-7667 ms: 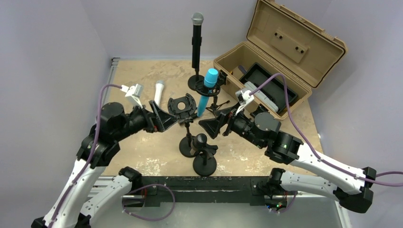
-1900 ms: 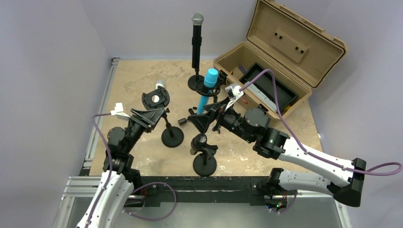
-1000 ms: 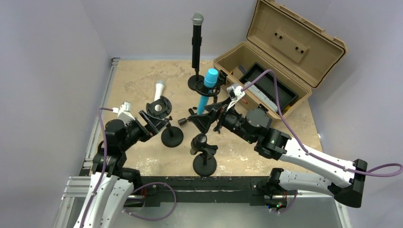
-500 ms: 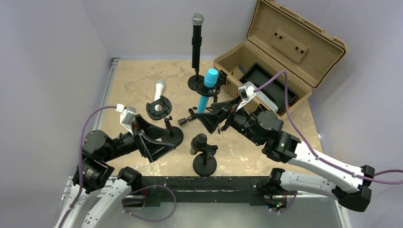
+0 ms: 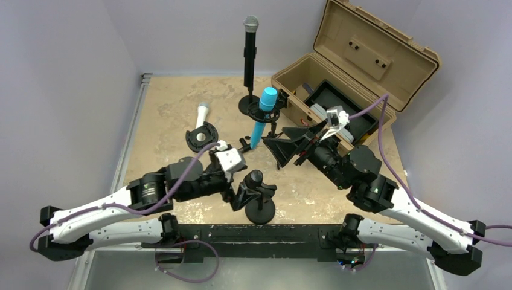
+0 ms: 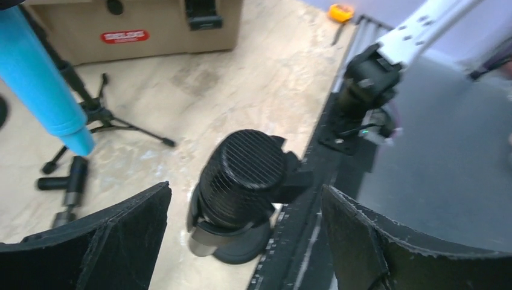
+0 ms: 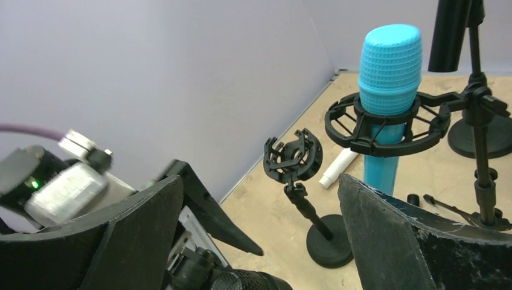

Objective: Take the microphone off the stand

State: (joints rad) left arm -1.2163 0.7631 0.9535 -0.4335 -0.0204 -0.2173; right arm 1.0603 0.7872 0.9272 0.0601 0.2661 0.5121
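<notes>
Plainly, the left jaws stand wide open and empty, lined up on the short black microphone with the round mesh head (image 6: 247, 175), which sits centred in the gap ahead of them. From the wrist view they look close but not touching it. That microphone sits in a black clip on a low round-based stand (image 5: 260, 211) at 6 o'clock on the beige tabletop (image 5: 169, 109). The right jaws are also spread and hold nothing. They face the bright blue microphone (image 7: 389, 60) in its black ring shock mount (image 7: 386, 124), at 12 o'clock from the short one.

I take the short black microphone as the one in hand. It looks rigid, probably metal, with some heft and a smooth, slippery barrel. The mesh head would dent, so the hold belongs on the barrel below it, clear of the clip. The light stand may lift or tip with the pull.
</notes>
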